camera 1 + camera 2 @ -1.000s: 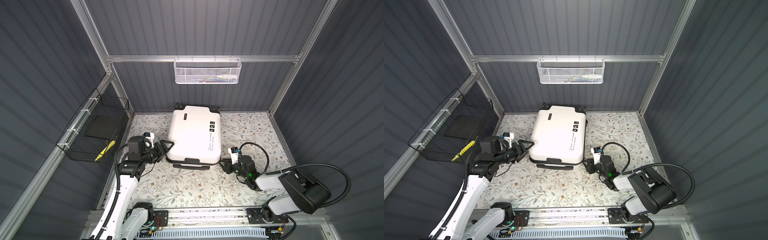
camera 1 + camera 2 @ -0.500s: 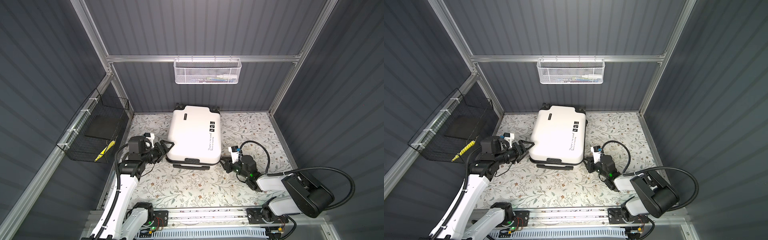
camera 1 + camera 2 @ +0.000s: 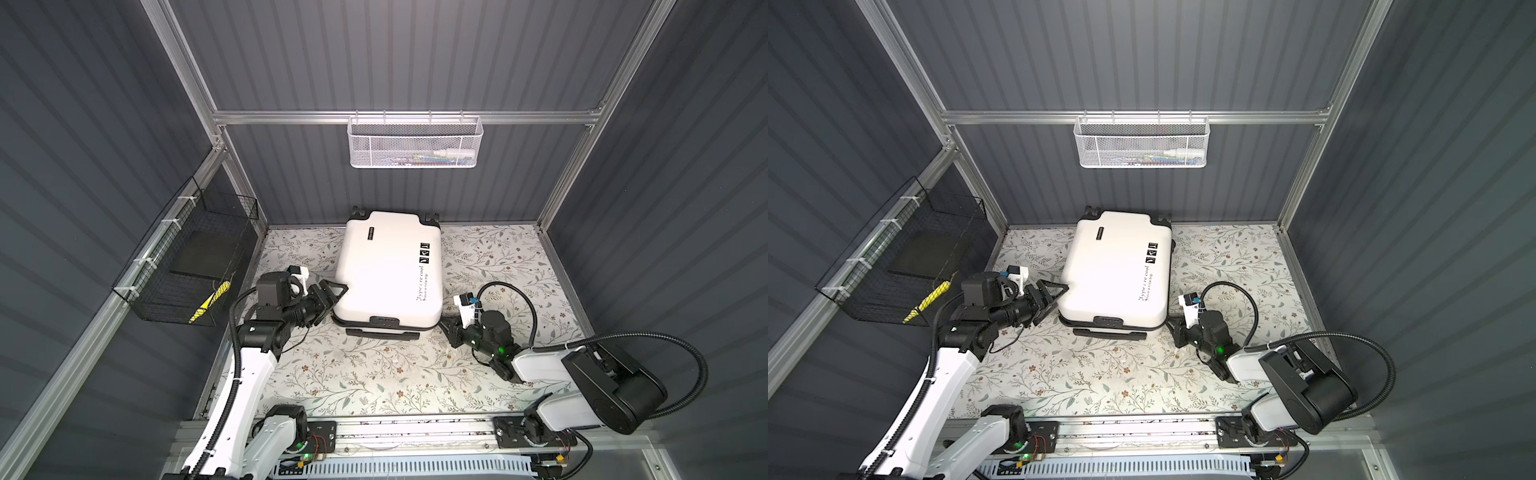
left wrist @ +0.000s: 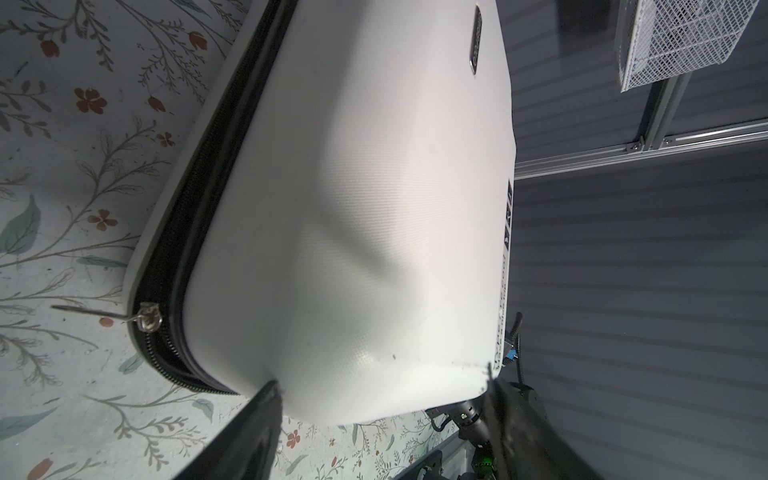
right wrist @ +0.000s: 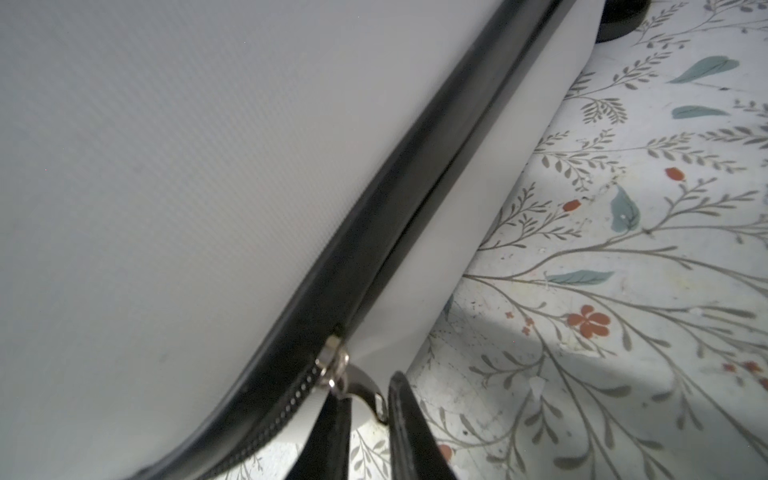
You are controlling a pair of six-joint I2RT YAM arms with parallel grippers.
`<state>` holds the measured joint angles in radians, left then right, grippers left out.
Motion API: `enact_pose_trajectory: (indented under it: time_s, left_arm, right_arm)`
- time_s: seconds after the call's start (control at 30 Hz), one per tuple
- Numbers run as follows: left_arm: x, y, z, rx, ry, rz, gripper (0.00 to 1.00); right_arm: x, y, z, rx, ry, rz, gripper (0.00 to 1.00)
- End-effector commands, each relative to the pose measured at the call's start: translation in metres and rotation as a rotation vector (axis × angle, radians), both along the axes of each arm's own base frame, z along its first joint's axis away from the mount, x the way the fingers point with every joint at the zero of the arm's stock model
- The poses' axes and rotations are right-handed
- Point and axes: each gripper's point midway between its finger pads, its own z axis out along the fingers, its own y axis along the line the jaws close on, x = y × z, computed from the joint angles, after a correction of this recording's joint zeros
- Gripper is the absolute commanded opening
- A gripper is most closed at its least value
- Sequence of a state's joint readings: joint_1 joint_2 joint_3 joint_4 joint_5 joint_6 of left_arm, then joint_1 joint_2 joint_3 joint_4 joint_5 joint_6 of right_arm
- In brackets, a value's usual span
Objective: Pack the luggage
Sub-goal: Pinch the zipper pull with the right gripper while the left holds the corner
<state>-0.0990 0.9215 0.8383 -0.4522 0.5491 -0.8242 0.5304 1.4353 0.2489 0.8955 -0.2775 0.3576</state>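
The luggage [image 3: 390, 266] lies flat and shut on the mat [image 3: 374, 376], wheels toward the back wall and handle toward the robot, between the two arms. At its near right corner a slider [image 5: 336, 365] sits on the zip. The slider's metal pull [image 5: 366, 387] hangs out between the fingers [image 5: 405, 415] of the right gripper [image 3: 449, 329]. They stand narrow with a slim gap showing, and whether they pinch the pull I cannot tell. The left gripper [image 3: 334, 296] is spread wide astride the near left corner, holding nothing, with a second slider [image 4: 144, 322] just beside it. Things sit in the white basket [image 3: 413, 143] and the black basket [image 3: 195, 266], so I judge the step to be taking the pull to run the zip and open the luggage. To do it well, clamp the flat of the pull fully before any drag, since it looks small, slick and free to swing on its ring. Then draw low along the zip line rather than outward, or the slider may jam or the pull slip free. The luggage looks light and may slide or turn on the mat, so the left gripper should press on its corner against the drag. Go slowly round the curved corner.
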Motion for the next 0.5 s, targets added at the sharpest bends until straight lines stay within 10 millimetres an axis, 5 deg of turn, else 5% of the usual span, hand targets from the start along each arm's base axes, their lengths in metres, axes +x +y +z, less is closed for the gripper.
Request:
enact_pose_trajectory:
  time_s: [0.0,0.2,0.47]
  left_arm:
    - [-0.0011,-0.0021,-0.0012,0.002,0.005,-0.012,0.78]
    - [-0.0005,-0.0018,-0.0008,0.007,0.003,-0.013,0.78]
    - [0.0001,-0.0007,-0.0002,0.019,-0.001,-0.012,0.78]
  right_arm:
    - [0.0038,0.0061,0.0074,0.000,-0.025,0.017,0.16]
    - [0.0036,0.0055,0.0104,-0.004,-0.029,0.015,0.01]
    - [-0.0028,-0.0004,0.0081,-0.011,-0.008,0.001,0.00]
